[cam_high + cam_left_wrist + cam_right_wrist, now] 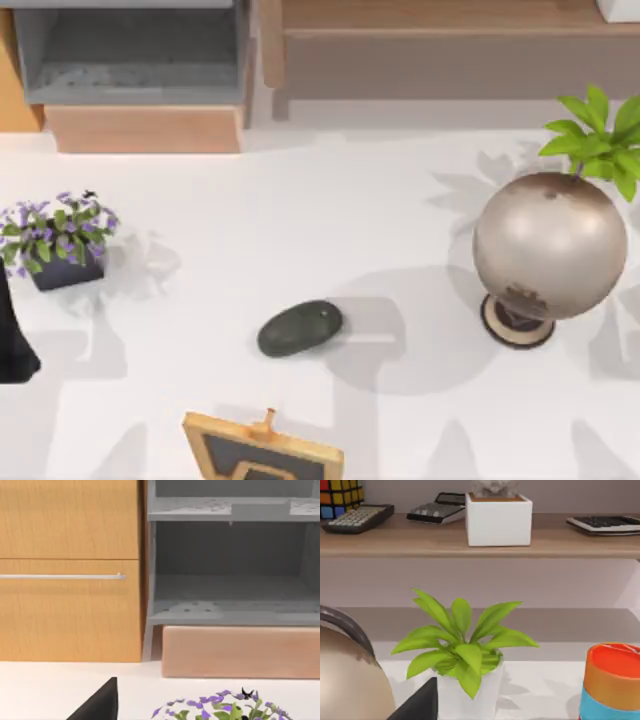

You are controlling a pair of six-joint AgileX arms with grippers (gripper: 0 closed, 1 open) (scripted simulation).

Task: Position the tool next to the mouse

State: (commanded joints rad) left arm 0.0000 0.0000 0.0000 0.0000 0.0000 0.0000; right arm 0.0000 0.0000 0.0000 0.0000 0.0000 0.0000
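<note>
1. Left gripper (100,702): just a dark wedge at the edge of the left wrist view. Can't tell whether it's spread or closed.
2. Right gripper (420,702): the same dark wedge in the right wrist view. Can't tell its opening either.
3. Left arm (12,345): dark shape at the table's far left edge, just below the dark pot of purple flowers (62,240). Left wrist camera faces an orange wooden cabinet (70,570) and a grey open shelf unit (235,570).
4. Right wrist camera faces a leafy green plant in a white pot (462,650), with a large metallic sphere on a stand (347,680) on one side and an orange-and-blue cylinder (612,682) on the other.
5. Dark grey-green oval mouse (300,328): flat on the white table (300,200), around the middle, nothing touching it.
6. Around the mouse: a wooden-framed small board (262,450) near it at the front edge; the sphere is well apart to the right, the flowers well apart to the left.
</note>
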